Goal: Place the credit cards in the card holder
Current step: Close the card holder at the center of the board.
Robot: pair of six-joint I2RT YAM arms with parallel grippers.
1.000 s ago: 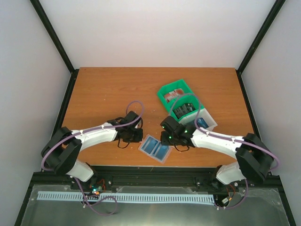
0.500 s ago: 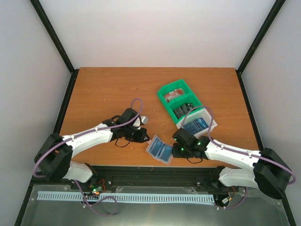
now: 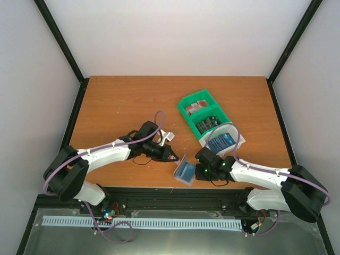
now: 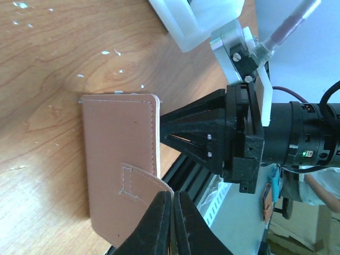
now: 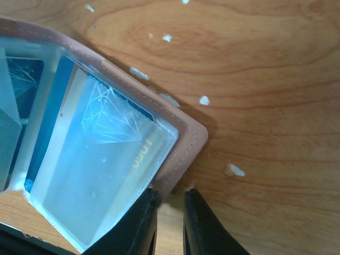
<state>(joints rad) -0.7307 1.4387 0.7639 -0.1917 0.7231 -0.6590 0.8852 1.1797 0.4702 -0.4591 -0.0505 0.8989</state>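
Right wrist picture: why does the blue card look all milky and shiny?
Right wrist view: the blue card sits behind a clear sleeve of the card holder that catches light, so it looks pale; the right gripper is blurred. Left wrist view: the left gripper is blurred too, the card holder sharp.

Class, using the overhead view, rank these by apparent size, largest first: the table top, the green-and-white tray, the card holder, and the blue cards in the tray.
1. table top
2. green-and-white tray
3. card holder and blue cards: they look about alike. The holder is partly folded, so they are left unranked.
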